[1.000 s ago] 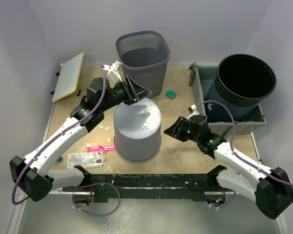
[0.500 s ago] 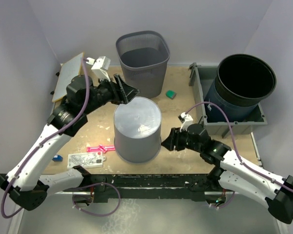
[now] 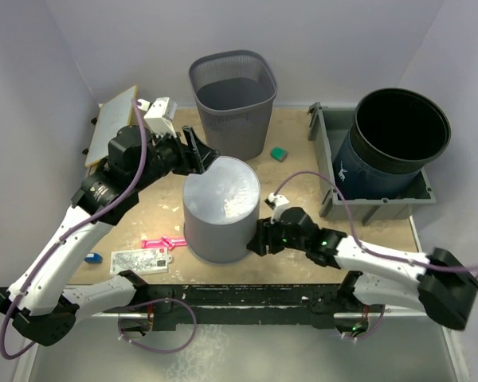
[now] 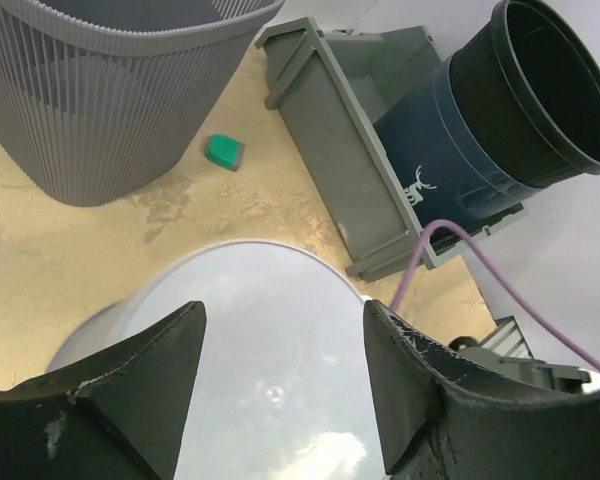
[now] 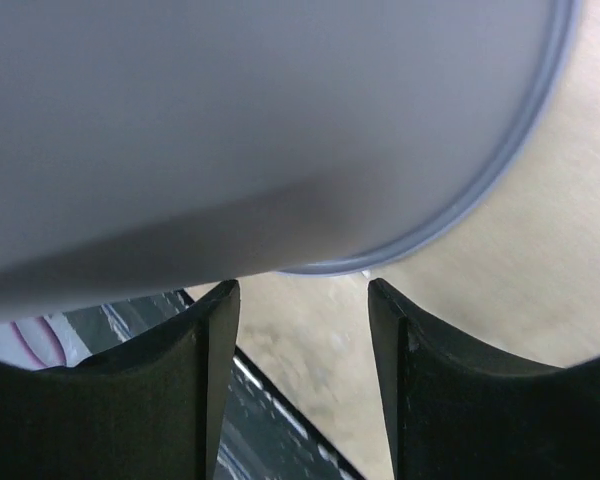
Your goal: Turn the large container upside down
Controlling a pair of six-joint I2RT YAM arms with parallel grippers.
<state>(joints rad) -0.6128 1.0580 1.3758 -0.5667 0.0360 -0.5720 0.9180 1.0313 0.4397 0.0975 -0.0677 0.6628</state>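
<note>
Since a second ago the right gripper (image 3: 257,239) has swung low beside the grey container's (image 3: 221,208) bottom rim, jaws apart, seemingly empty. Left gripper (image 3: 201,153) gapes empty above its far edge. Container stands mid-table (image 3: 163,219), closed end up.

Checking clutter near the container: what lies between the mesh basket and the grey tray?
A small green block, apart from both the mesh basket and the grey tray; the top and left wrist views show it.

Large grey container (image 3: 221,208): plain cylinder, upside down, flat base up, rim down, mid-table (image 3: 155,219).
</note>
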